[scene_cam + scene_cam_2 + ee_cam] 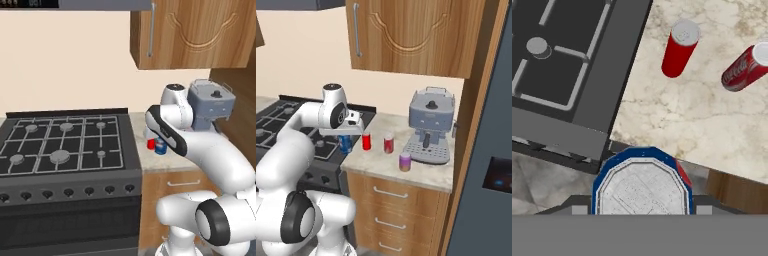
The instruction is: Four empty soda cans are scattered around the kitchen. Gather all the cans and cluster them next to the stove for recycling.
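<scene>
1. The pincer (347,136) grips the blue-and-white soda can (641,182), upright, held between its fingers.
2. It hangs above the desk (421,172) edge, just beside the stove (65,145).
3. The red can (366,141) stands near, farther onto the desk.

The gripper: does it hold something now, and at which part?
The gripper holds the blue-and-white can by its sides, near the top.
</scene>
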